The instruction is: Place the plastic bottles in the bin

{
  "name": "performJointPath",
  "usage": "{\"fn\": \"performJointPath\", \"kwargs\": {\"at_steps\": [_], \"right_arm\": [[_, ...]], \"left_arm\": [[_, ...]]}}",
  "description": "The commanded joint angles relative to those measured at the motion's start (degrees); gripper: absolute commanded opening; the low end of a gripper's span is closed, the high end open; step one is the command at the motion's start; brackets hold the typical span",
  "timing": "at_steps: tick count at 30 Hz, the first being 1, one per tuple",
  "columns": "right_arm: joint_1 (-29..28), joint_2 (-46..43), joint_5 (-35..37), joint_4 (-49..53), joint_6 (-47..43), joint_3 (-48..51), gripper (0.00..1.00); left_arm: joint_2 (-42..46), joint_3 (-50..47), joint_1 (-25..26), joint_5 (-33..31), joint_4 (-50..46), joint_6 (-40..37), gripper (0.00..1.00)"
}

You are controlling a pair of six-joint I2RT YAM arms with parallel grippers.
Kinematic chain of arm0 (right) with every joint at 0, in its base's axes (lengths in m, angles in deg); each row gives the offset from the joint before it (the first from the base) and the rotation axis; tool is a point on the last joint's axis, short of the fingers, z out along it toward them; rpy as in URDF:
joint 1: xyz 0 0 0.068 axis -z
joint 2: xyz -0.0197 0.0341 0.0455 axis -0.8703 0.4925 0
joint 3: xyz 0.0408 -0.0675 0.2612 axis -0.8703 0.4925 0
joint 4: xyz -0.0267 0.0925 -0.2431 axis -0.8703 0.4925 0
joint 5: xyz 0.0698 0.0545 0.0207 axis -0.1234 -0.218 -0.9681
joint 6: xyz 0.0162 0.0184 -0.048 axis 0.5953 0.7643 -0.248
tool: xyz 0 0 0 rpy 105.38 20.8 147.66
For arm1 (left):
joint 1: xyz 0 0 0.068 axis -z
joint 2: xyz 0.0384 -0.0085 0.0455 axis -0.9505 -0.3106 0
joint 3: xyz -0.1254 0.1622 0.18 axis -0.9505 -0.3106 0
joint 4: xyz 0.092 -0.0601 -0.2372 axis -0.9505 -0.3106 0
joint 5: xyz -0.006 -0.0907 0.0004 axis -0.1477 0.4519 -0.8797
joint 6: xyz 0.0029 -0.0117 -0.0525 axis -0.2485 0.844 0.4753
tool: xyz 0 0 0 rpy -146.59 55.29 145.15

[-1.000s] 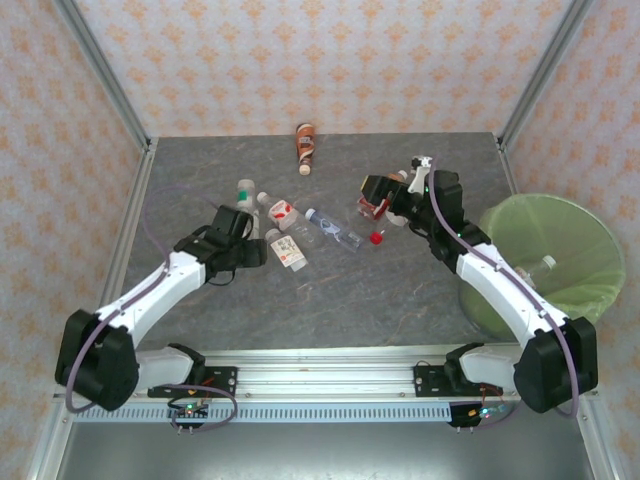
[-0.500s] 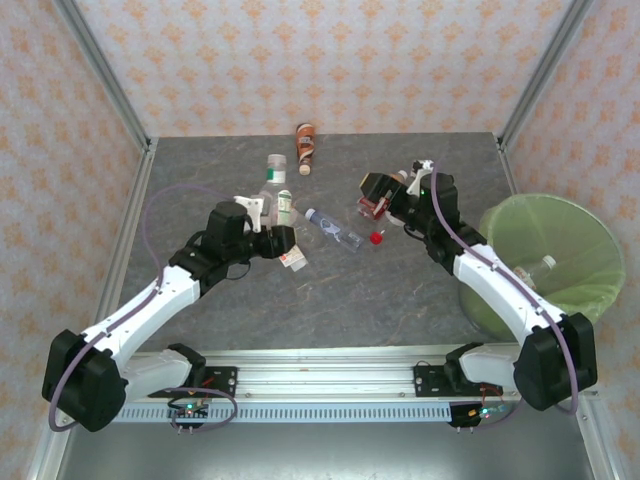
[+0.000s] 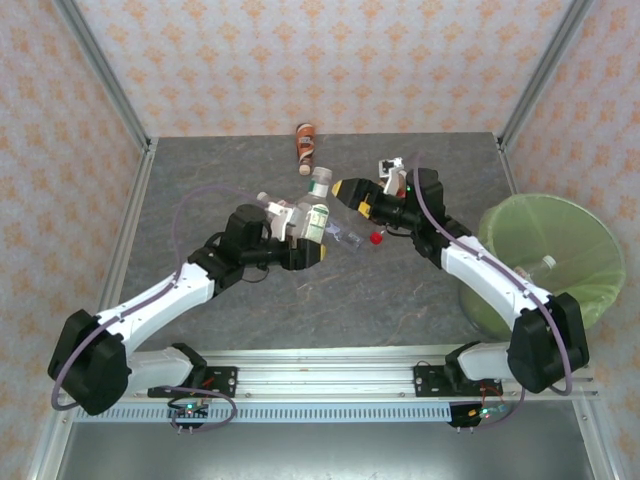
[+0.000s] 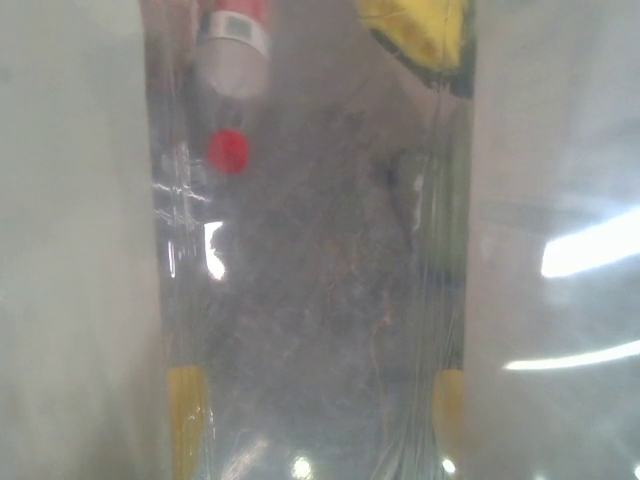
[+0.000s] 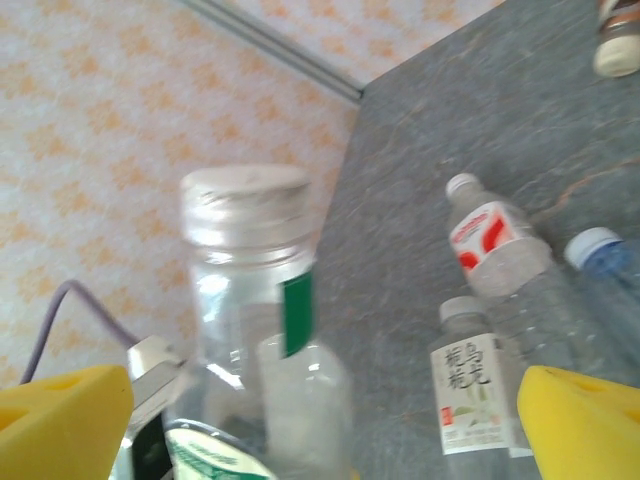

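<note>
- Currently in hand: one of the plastic bottles, the held bottle (image 3: 319, 196), clear with a white cap and a green label. It is tilted well over and raised off the table (image 3: 200, 180) at centre frame in the overhead view.
- Left gripper (image 3: 305, 228): clamped on the body of the held bottle (image 4: 320, 250). In the left wrist view its yellow pads (image 4: 185, 420) sit on either side of the clear wall at the bottom of the frame.
- Right gripper (image 3: 357, 197): jaws spread wide with nothing between them, just right of the held bottle's cap in the overhead view. In the right wrist view the bottle (image 5: 250, 300) is between the two yellow fingertips (image 5: 60, 420), untouched.
- The bin (image 3: 575, 235): green-lined, at the right edge of the overhead view, well apart from the held bottle.
- Done: one pale-capped bottle (image 3: 542, 266) appears to lie inside the bin, though little of it can be made out.
- Left on the table, at least four:
  - the red-labelled bottle (image 5: 490, 245)
  - the white-labelled bottle (image 5: 470, 375)
  - the blue-capped bottle (image 5: 600, 260)
  - the brown bottle (image 3: 305, 148), at top centre
- Also noted: a red cap (image 3: 376, 238) near centre. I cannot tell whether it is loose or on a bottle.
- Judgement: the task is at an early stage, with most bottles outside the bin. The held bottle looks set for a handover between the arms.
</note>
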Motion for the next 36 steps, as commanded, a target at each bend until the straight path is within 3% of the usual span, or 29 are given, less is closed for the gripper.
{"fn": "performJointPath", "kwargs": {"at_steps": [1, 6, 11, 23, 25, 26, 28, 30, 36], "right_arm": [[-0.3, 1.4, -1.7, -6.7, 1.7, -2.3, 0.99], [-0.6, 5.7, -2.0, -13.8, 5.9, -3.4, 0.99], [-0.9, 9.5, -3.4, -17.8, 6.3, -5.9, 0.84], [-0.9, 6.5, 0.1, -15.1, -1.3, -2.5, 0.19], [-0.8, 5.9, 1.0, -14.7, -2.0, -2.0, 0.00], [-0.9, 5.7, 1.6, -13.8, -2.3, -1.9, 0.00], [-0.8, 5.2, 2.5, -13.1, -2.7, -1.8, 0.00], [-0.8, 4.2, 5.7, -12.2, -2.8, -1.1, 0.00], [-0.8, 0.7, 14.2, -7.9, -6.8, 0.1, 0.00]], "left_arm": [[-1.2, 3.2, 0.9, 3.9, 4.2, -1.2, 0.00], [-3.7, 4.8, 1.4, 7.6, 5.2, -1.4, 0.00], [-5.3, 6.0, 1.8, 8.0, 5.4, -2.7, 0.00], [-8.7, 7.0, 2.1, 8.1, 8.0, -1.8, 0.00], [-9.3, 7.6, 2.1, 8.3, 7.4, -2.2, 0.00], [-9.6, 7.7, 2.1, 8.3, 7.5, -2.3, 0.01], [-10.0, 7.9, 2.1, 8.3, 8.1, -2.4, 0.17], [-10.4, 8.5, 2.1, 6.3, 7.3, -2.7, 0.56], [-7.5, 7.4, 2.2, 2.5, 8.9, -3.6, 0.95]]}}
